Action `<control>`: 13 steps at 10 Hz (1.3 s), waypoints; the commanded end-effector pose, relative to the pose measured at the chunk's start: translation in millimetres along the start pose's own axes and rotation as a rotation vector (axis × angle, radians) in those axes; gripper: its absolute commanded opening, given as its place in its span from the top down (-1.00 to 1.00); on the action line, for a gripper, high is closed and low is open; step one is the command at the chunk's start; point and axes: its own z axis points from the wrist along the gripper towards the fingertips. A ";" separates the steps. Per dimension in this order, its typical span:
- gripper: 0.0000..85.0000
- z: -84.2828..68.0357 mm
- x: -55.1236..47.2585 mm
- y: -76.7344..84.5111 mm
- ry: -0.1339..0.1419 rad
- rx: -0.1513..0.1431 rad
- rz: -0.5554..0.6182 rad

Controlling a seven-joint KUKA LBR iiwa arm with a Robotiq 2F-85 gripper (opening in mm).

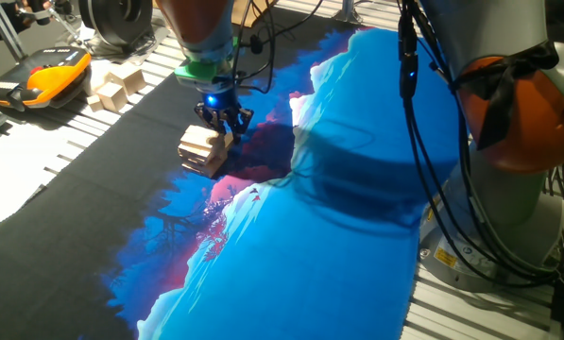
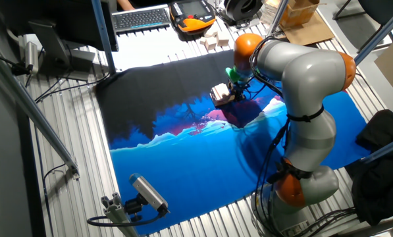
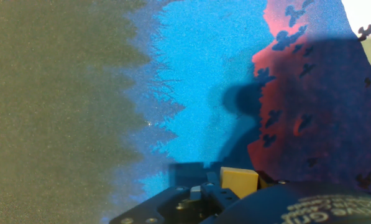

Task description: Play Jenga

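Observation:
The Jenga stack [image 1: 202, 149] is a low pile of pale wooden blocks in crossed layers on the dark part of the printed mat; it also shows in the other fixed view [image 2: 220, 95]. My gripper [image 1: 224, 125] hangs right at the stack's upper far edge, fingers pointing down. In the other fixed view the gripper [image 2: 235, 83] is beside the stack. In the hand view a small pale block [image 3: 238, 181] sits between the fingers at the bottom edge, and the gripper [image 3: 235, 190] appears shut on it. The stack is out of the hand view.
A blue, pink and black printed mat [image 1: 338, 236] covers the table. Chunky pale wooden cubes [image 1: 116, 87] lie grouped at the far left, next to an orange handheld device [image 1: 57, 74]. A keyboard [image 2: 142, 18] lies at the back. The arm's cables [image 1: 433, 142] hang at the right.

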 end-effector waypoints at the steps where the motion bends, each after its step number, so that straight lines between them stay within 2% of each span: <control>1: 0.20 0.3 0.1 -0.3 0.000 0.000 0.000; 13: 0.20 0.9 -1.0 -1.5 0.002 -0.005 -0.022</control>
